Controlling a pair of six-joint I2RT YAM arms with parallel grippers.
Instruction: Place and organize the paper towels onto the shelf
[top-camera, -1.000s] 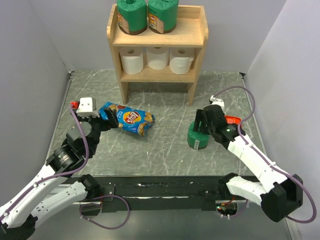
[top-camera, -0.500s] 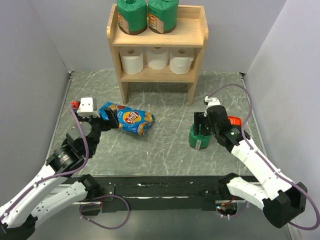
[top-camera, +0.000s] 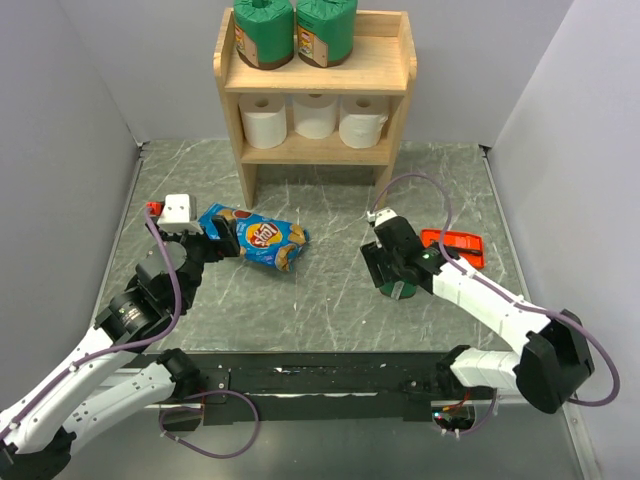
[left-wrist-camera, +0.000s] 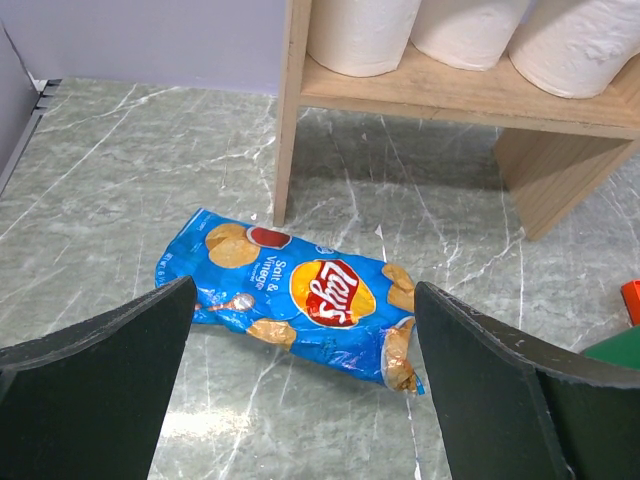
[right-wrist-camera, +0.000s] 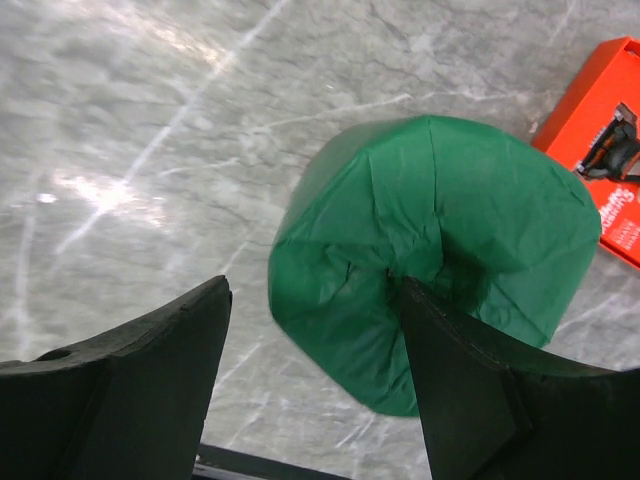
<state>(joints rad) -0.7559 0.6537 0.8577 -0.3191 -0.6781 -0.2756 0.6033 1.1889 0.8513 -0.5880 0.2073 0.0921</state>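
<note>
Showing the right fingers spread, not clenched, astride the last green roll on the table, in front of the shelf; left fingers released. Risk: roll sits off-centre against one finger, so closing may shove it toward the razor package

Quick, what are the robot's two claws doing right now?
Left gripper: open, empty, by the chip bag.
Right gripper: open over the green roll, not gripping it.
</note>
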